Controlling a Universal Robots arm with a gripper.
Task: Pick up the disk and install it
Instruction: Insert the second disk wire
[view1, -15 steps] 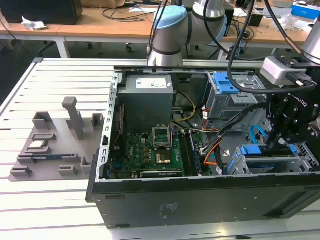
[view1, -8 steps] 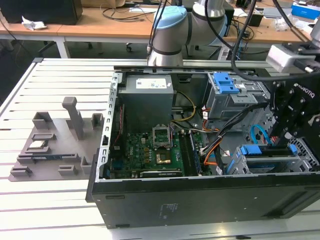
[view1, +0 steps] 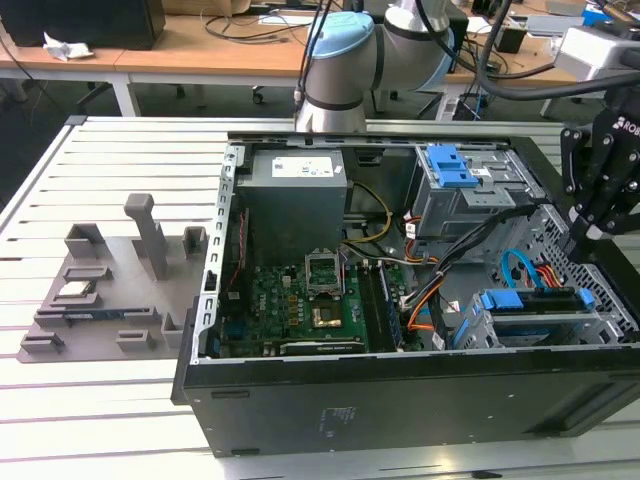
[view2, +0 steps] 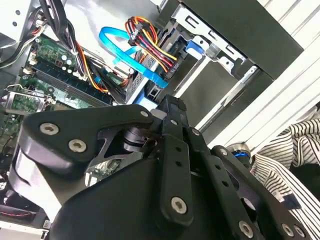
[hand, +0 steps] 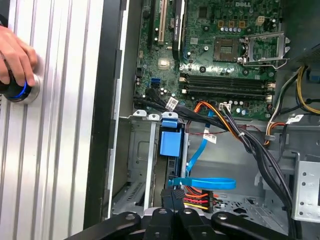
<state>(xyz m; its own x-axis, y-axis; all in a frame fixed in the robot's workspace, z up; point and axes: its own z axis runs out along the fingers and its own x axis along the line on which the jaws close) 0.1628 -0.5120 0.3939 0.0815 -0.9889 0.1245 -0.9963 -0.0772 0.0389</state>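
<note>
The disk (view1: 530, 300) sits edge-on in the drive cage (view1: 600, 325) at the corner of the open computer case (view1: 400, 410), on the exterior view's right; in the first wrist view its blue bracket (hand: 170, 142) shows between the cage rails. It looks seated, though how fully it is home cannot be judged from these angles.

The tool (view1: 585, 235) hangs just above that cage; in the first wrist view the tool (hand: 173, 196) appears pressed together with nothing pinched, and it is apart from the bracket. The picking up looks done and the work stands at the install end: the disk is in its bay, not in the tool.

A blue data cable (hand: 205, 183) and a red, yellow and black wire bundle (hand: 192, 196) lie right beside the tool, so any further motion here calls for a straight path clear of both, and a check that the bracket has latched.

A person's hand (hand: 15, 55) rests on a lit button (hand: 20, 90) on the slatted surface (hand: 60, 150) beside the case.
</note>
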